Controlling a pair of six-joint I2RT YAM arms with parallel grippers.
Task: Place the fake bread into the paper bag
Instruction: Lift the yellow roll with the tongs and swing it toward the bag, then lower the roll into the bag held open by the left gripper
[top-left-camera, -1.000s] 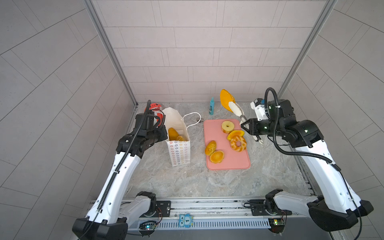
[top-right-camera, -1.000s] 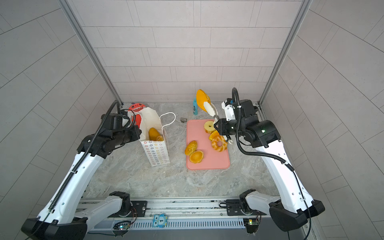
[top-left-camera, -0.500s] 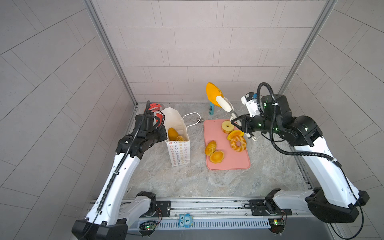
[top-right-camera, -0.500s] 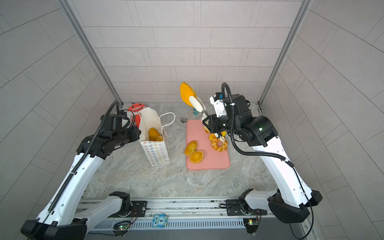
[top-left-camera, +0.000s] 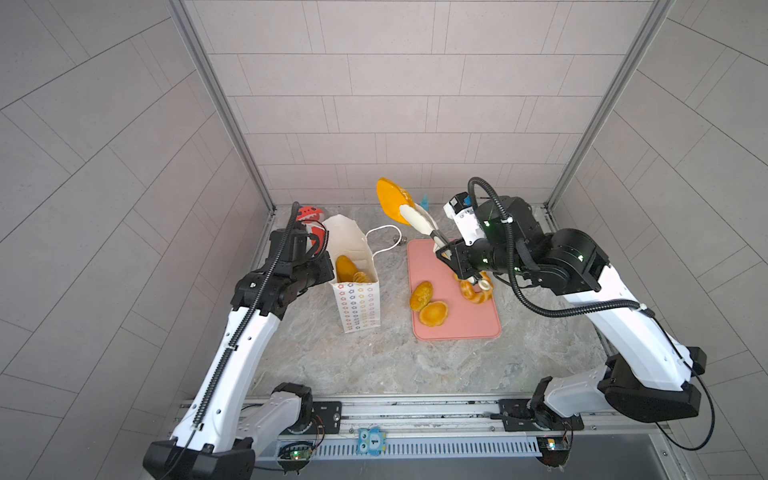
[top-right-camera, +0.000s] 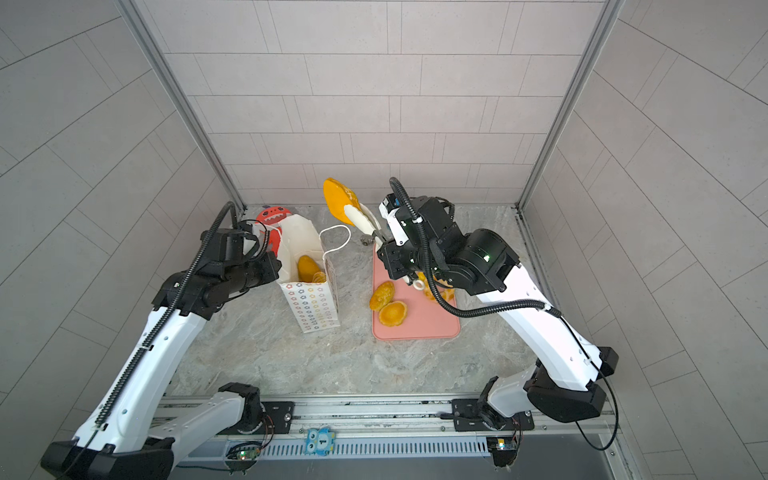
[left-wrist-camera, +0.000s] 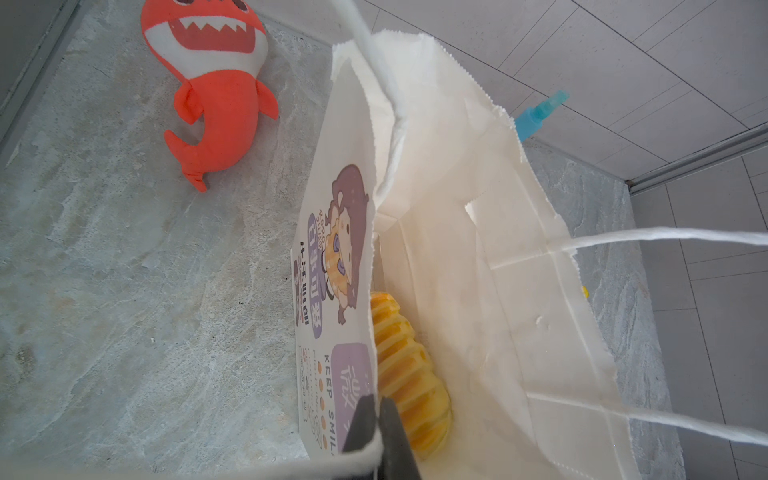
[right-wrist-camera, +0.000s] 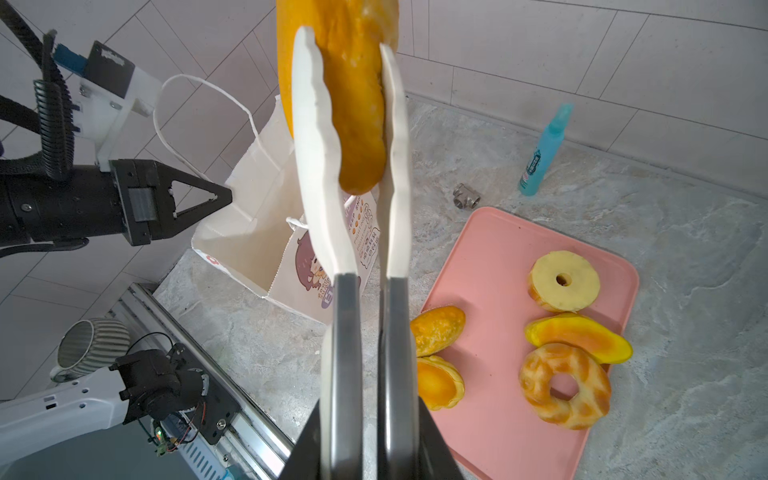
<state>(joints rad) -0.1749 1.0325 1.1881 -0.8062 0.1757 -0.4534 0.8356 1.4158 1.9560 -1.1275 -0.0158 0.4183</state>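
Long loaf: the long loaf (top-left-camera: 390, 199) hangs high over the back of the tabletop (top-left-camera: 374, 365). It is tilted, with its lower end caught between the white blades of the tongs (right-wrist-camera: 316, 166).

Right pincer: your right pincer (top-left-camera: 448, 257) is clamped on the metal handles of the tongs. That squeeze is what holds the blades against the loaf. The long reach looks meant to let you lower bread into a deep bag without the arm going in.

Paper bag: the paper bag (top-left-camera: 359, 303) stands upright, left of the tray, with its mouth facing up. The loaf is beside the mouth, not yet over it, so the carry looks unfinished.

Left pincer: your left pincer (left-wrist-camera: 377, 405) is closed tight on the rim of the bag's printed wall. It seems to be there to keep the mouth spread and the light bag from tipping.

Bread inside: a ridged yellow piece (left-wrist-camera: 407, 365) and an orange bun (top-left-camera: 345, 268) lie at the bottom.

Tray: the pink tray (top-left-camera: 469, 328) holds a pale ring (right-wrist-camera: 544, 282), a braided ring (right-wrist-camera: 536, 374), a wedge (right-wrist-camera: 577, 336) and two buns (top-left-camera: 420, 293). All are waiting within reach of the tongs.

Bystanders: a red plush shark (left-wrist-camera: 212, 95) and a blue bottle (right-wrist-camera: 544, 153) sit at the back, clear of the work.
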